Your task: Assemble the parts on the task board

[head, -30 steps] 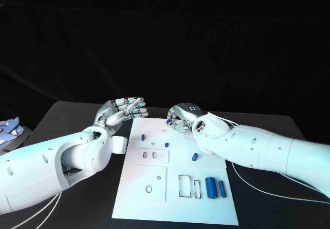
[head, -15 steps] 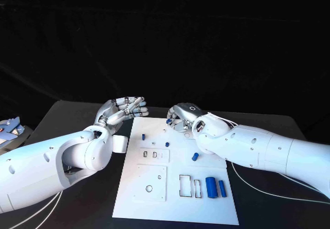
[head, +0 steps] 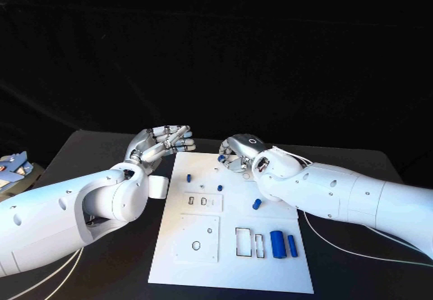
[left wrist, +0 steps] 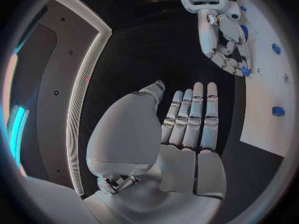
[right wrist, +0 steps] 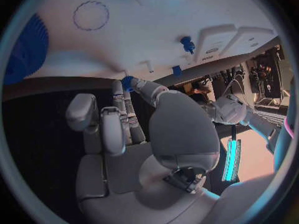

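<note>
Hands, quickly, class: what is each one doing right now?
Left hand: open, holding nothing.
Right hand: pinching a small blue part.

Left hand flat, fingers straight, holding nothing; right hand pinches blue part at task board edge.

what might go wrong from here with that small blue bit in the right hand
1. The right hand pinches the small blue part only at its fingertips, at the far edge of the white task board; it might slip onto the black table.
2. Its fingers cover the spot beneath, so placement could miss.
</note>
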{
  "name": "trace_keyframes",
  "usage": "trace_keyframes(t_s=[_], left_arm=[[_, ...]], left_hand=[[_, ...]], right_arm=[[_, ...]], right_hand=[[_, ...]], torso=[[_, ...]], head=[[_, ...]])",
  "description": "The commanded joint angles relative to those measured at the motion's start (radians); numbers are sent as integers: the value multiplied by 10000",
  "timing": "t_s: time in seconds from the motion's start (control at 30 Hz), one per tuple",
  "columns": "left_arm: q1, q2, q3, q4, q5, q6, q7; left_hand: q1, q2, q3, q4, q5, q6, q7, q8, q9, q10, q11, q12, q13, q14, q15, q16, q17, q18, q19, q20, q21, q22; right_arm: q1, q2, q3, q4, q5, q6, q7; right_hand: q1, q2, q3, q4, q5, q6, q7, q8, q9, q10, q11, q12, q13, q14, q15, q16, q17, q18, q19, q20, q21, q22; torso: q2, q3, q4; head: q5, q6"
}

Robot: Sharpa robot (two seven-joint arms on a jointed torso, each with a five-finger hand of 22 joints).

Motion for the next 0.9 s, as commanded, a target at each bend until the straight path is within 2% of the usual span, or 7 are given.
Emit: trace_keyframes(t_s=[0.03, 0.37, 0.6, 0.9], left_arm=[[17, 29, 10, 4, 13, 109, 64], [17, 26, 10, -16, 13, 115, 48], [17, 44, 10, -32, 13, 121, 41], [18, 56, 10, -48, 13, 120, 37]], left_hand=[[55, -62, 58, -13, -30, -55, 101, -28, -15, -49, 20, -42, -6, -46, 50, -41, 14, 56, 71, 7, -47, -14], [57, -66, 74, -26, -32, -59, 103, -35, -17, -51, 24, -58, -6, -57, 54, -58, 20, 56, 69, 9, -55, -23], [57, -66, 74, -26, -32, -59, 103, -35, -17, -51, 24, -58, -6, -57, 54, -58, 20, 56, 69, 9, -55, -23], [57, -66, 74, -26, -32, -59, 103, -35, -17, -51, 24, -58, -6, -57, 54, -58, 20, 56, 69, 9, -55, -23]], right_arm=[[-18, 15, -4, -25, -8, 228, 45], [-19, -8, -4, -8, -5, 244, 39], [-19, 37, -4, -58, 39, 182, 40], [-19, 100, -5, -134, 56, 194, 18]], right_hand=[[-45, 18, -22, 56, 35, 46, -13, 13, 46, 26, 28, -8, 9, 431, -42, 61, 5, -129, 53, -20, 42, 9], [-71, -8, -35, 76, 39, 17, -7, 15, 67, 13, 34, -17, 8, 432, -37, 72, 20, -123, 34, -17, 23, -16], [-140, -134, -31, 156, 33, -301, 94, -112, 119, -144, 108, -107, -10, 398, 20, 54, -60, -100, -62, 24, -73, -126], [-175, -257, -15, 203, 15, -540, 192, -250, 139, -333, 196, -209, -43, 371, 92, 36, -138, -88, -116, 84, -128, -176]], torso=[[-2, 1, 2], [4, 1, -5], [6, -8, 6], [4, -3, 5]], head=[[-7, 1], [7, -29], [-5, -34], [-2, -48]])
